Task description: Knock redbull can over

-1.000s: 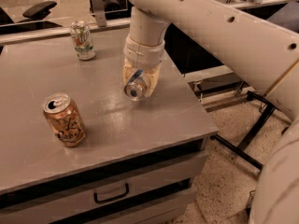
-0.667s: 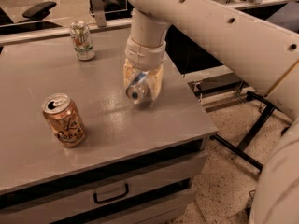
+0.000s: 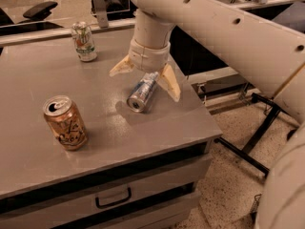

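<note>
We see the claw (image 3: 144,85) hanging low over the right part of the grey surface (image 3: 38,75), pointing down from the thick white arm (image 3: 228,32) that reaches in from the upper right. Its two tan fingers (image 3: 169,82) are spread wide, released and holding nothing.

Between those fingers is the redbull can (image 3: 143,92), no longer upright. It is tipped far over, one round silver end facing us near the surface and the other end up under the wrist. Its upper part sits just beside the finger on the right of the view; we cannot tell whether they touch. The other finger stands apart from it. We cannot tell whether the can lies fully flat.

Near the front left of the surface, an orange-bronze can (image 3: 65,123) stands upright, well apart from the claw. A white can with green markings (image 3: 84,42) stands upright near the back edge. Below the surface's front edge, we see a drawer with a dark handle (image 3: 113,198).
</note>
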### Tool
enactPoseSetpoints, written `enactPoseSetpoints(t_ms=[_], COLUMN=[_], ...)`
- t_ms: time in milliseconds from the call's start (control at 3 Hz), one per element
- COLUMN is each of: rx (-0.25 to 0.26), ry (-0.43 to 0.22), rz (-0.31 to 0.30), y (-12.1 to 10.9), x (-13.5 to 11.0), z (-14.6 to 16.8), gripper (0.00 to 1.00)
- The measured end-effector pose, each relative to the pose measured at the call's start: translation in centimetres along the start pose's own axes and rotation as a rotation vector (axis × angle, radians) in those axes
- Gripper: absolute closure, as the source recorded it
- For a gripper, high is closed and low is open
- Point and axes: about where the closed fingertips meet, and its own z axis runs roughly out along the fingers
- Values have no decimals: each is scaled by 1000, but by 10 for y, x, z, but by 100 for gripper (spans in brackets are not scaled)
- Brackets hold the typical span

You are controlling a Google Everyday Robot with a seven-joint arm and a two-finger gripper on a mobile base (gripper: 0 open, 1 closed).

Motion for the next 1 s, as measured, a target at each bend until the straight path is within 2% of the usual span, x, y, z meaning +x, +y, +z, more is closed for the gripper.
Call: enactPoseSetpoints(t_ms=[1000], rx=[40], ry=[22], rz=[37], y=[2], x=[10], z=[-10], gripper=[0])
